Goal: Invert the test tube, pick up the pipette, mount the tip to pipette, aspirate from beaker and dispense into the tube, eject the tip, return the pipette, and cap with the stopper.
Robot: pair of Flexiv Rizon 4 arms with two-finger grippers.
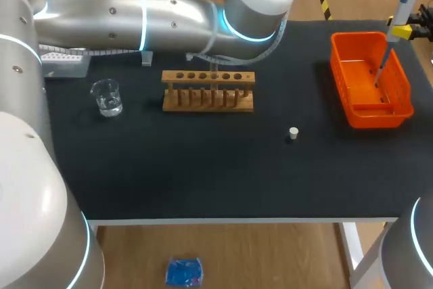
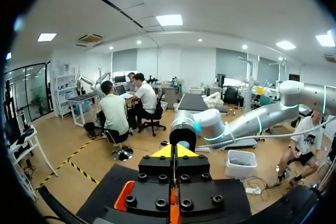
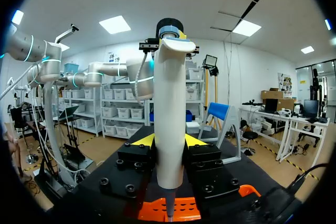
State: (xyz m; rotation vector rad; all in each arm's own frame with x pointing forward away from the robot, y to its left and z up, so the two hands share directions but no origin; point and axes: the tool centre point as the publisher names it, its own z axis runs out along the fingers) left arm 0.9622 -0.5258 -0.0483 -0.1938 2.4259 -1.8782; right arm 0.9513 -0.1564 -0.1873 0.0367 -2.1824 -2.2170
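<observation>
Right gripper [image 3: 169, 141]: our fingers clamp the white pipette [image 3: 170, 93] from both sides and hold it upright.
Pipette: its narrow end points down below the right gripper, over the orange basket [image 3: 157, 211].
Left gripper [image 2: 174, 151]: our yellow tips sit pressed together, with nothing that we can see between them.
Stopper [image 1: 293, 133]: on the black mat [image 1: 203, 174], well apart from both our grippers, between the basket and the wooden rack [image 1: 208, 91].
Beaker [image 1: 106, 97]: past the rack, farthest from the right gripper.
</observation>
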